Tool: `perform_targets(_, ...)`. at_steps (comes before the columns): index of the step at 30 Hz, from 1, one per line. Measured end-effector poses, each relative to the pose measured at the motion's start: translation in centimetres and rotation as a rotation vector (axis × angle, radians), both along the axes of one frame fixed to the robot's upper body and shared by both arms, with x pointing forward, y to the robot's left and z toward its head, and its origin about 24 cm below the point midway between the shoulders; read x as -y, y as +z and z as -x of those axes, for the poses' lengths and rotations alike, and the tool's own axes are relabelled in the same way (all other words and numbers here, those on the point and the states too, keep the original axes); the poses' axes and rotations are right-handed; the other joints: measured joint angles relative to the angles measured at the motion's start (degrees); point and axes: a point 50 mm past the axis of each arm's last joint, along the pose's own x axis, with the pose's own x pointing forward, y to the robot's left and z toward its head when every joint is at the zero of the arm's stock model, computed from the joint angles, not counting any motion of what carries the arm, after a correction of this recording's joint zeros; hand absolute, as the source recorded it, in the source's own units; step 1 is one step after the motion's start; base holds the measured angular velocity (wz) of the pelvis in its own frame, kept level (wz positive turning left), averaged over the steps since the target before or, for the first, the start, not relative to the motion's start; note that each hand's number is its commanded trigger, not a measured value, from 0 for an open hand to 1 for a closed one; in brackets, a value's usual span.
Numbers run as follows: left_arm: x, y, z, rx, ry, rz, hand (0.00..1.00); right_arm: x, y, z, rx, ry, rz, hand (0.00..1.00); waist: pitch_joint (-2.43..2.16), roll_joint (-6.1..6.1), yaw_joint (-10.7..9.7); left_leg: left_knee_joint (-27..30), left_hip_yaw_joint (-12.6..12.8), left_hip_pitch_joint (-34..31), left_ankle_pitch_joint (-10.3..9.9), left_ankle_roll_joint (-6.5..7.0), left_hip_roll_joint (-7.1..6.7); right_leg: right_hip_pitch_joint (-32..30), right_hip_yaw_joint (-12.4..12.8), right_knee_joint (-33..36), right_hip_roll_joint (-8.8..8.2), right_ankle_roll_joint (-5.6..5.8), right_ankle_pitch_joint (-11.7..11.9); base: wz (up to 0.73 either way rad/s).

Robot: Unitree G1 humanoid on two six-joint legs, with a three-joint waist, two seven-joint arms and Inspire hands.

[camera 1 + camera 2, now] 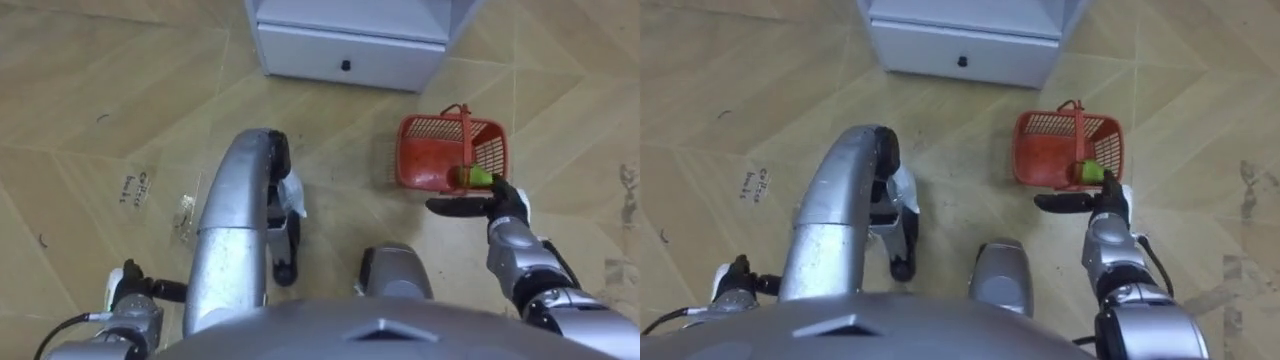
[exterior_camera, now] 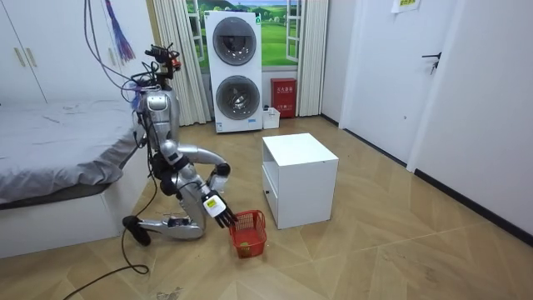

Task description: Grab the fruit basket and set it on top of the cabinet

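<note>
One red fruit basket [image 1: 430, 150] sits on the wooden floor [image 1: 100, 100], near the white cabinet [image 1: 350, 50], with open floor on its other sides. The kneeling robot's right hand [image 1: 505, 205] reaches its near rim, fingers straight, grasping nothing. The left hand [image 1: 125, 290] hangs low; grip open.

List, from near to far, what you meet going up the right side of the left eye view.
The robot's right hand, with its fingers straight → red basket on the floor → white cabinet with a drawer.
</note>
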Motion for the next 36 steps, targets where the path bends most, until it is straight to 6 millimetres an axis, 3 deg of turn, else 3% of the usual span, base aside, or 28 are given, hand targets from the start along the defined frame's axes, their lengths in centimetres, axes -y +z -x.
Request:
perform_targets(2,0.7,-0.3,0.6,-0.012,-0.004,0.019,0.00,0.4,1.0,-1.1,0.054,0.022,0.048,0.00,0.20,0.86,-0.39,1.89,-1.67,-1.71,0.41,-0.99,-0.45,-0.22,0.69,1.83,1.13,-0.69,-0.82,-0.28)
perform_targets(3,0.9,-0.4,1.0,-0.020,-0.004,0.028,0.00,0.4,1.4,-1.7,0.078,0.018,0.061,0.00,0.36,0.78,-0.33,1.58,-2.40,-2.17,1.15,-2.39,-1.14,-0.73,1.35,2.14,1.25,-0.67,-0.93,-0.20)
perform_targets(4,0.9,-0.4,1.5,-0.029,0.002,0.029,0.00,0.2,1.7,-2.0,0.102,0.015,0.066,0.00,0.22,0.82,-0.48,1.15,-2.96,-2.09,1.48,-3.05,-1.83,-0.73,1.38,2.09,1.29,-0.66,-0.93,-0.10)
perform_targets(9,0.8,-0.4,1.7,-0.036,-0.024,0.047,0.00,0.0,2.7,-3.2,0.174,0.019,0.082,0.00,0.20,0.56,-0.20,0.40,-4.22,-2.06,2.17,-4.41,-2.89,-0.59,0.99,1.97,1.60,-0.63,-0.93,0.05)
perform_targets(11,0.8,-0.4,2.1,-0.038,-0.023,0.057,0.00,-0.2,2.9,-3.4,0.181,0.030,0.078,0.00,0.02,0.44,0.05,0.32,-4.30,-1.98,2.18,-4.43,-2.91,-0.50,0.76,1.91,1.64,-0.62,-0.93,0.03)
perform_targets(17,1.1,-0.6,2.5,-0.055,-0.033,0.089,0.00,0.1,3.3,-3.9,0.197,0.038,0.079,0.00,0.05,0.46,0.35,-0.50,-3.75,-2.64,2.17,-4.54,-2.92,-1.68,0.47,2.85,1.01,-0.29,-1.09,0.07)
perform_targets(19,1.1,-0.6,2.4,-0.055,-0.039,0.102,0.00,0.6,3.4,-4.0,0.191,0.039,0.092,0.00,0.50,1.23,1.41,-0.64,-3.59,-2.94,2.27,-4.76,-2.81,-2.11,0.40,3.29,0.89,-0.22,-1.14,0.06)
perform_targets(22,1.0,-0.6,2.7,-0.070,-0.051,0.110,0.00,1.2,3.4,-4.0,0.175,0.044,0.102,0.00,0.83,2.41,2.79,-0.52,-3.56,-3.29,2.34,-4.90,-2.81,-2.36,0.39,3.51,0.85,-0.13,-1.19,0.00)
perform_targets(30,0.3,-0.4,2.0,-0.067,-0.050,0.127,0.00,1.3,2.9,-4.4,0.127,0.068,0.075,0.00,0.70,3.81,5.54,-0.54,-3.45,-5.36,2.62,-5.37,-2.85,-4.49,0.38,4.07,0.73,0.04,-1.28,0.01)
perform_targets(36,-0.2,-0.2,1.5,-0.066,-0.072,0.113,0.00,3.0,2.9,-4.0,0.096,0.025,0.068,0.00,0.85,3.87,7.06,-0.55,-3.17,-6.89,2.70,-5.34,-2.80,-6.13,0.40,4.18,0.59,0.29,-1.40,0.01)
